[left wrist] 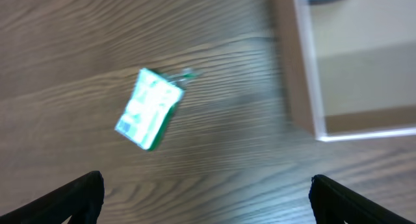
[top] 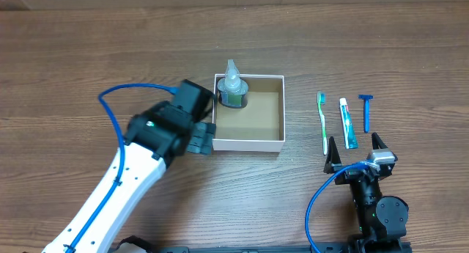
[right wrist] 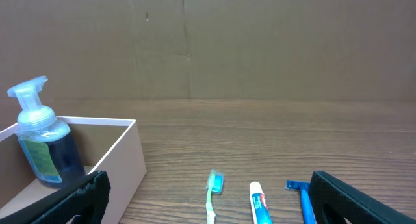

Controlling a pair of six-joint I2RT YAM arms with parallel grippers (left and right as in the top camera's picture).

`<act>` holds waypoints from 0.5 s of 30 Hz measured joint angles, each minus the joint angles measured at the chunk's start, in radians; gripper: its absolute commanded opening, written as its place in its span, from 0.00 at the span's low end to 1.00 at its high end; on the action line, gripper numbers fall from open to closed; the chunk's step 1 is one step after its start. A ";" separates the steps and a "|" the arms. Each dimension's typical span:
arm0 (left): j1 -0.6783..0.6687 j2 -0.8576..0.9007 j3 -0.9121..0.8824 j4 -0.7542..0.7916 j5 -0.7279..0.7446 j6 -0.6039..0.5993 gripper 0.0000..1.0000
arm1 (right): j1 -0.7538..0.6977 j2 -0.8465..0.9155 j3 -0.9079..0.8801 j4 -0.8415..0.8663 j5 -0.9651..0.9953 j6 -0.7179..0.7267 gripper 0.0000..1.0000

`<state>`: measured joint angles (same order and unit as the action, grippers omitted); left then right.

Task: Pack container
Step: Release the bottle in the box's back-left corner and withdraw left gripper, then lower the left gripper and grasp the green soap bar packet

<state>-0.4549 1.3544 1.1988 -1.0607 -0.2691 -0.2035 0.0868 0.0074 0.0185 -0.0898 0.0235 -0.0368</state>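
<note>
The container (top: 249, 144) is a square white-walled box with a brown inside, at the table's middle. A foam soap bottle (top: 233, 88) stands upright in its back left corner. My left gripper (top: 199, 138) hovers just left of the box, open and empty. In the left wrist view its fingers (left wrist: 208, 185) are wide apart above bare table, with a small green packet (left wrist: 149, 108) lying ahead and the box wall (left wrist: 305, 62) to the right. The arm hides the packet from overhead. My right gripper (top: 354, 152) is open and empty, raised near the front right.
A green toothbrush (top: 322, 121), a toothpaste tube (top: 347, 123) and a blue razor (top: 366, 110) lie side by side right of the box, just ahead of my right gripper (right wrist: 209, 185). A cardboard wall (right wrist: 195, 42) closes the far side.
</note>
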 measured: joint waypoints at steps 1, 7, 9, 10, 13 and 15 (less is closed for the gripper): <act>0.023 0.000 0.000 -0.002 0.000 0.000 0.99 | 0.000 0.000 0.000 0.000 0.000 0.001 1.00; 0.228 0.000 0.000 -0.011 0.108 0.102 0.99 | 0.000 0.000 0.000 0.000 0.000 0.000 1.00; 0.297 0.000 0.000 -0.012 0.163 0.161 1.00 | 0.000 0.000 0.000 0.000 0.000 0.000 1.00; 0.333 0.000 0.000 -0.012 0.181 0.194 1.00 | 0.000 0.000 0.000 -0.001 -0.001 0.000 1.00; 0.386 0.004 0.000 -0.013 0.212 0.263 1.00 | 0.000 0.000 0.000 -0.001 0.000 0.000 1.00; 0.405 0.022 0.000 -0.012 0.227 0.314 1.00 | 0.000 0.000 0.000 -0.001 0.000 0.001 1.00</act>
<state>-0.0502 1.3766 1.1984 -1.0725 -0.0418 0.1104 0.0864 0.0074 0.0185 -0.0906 0.0231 -0.0360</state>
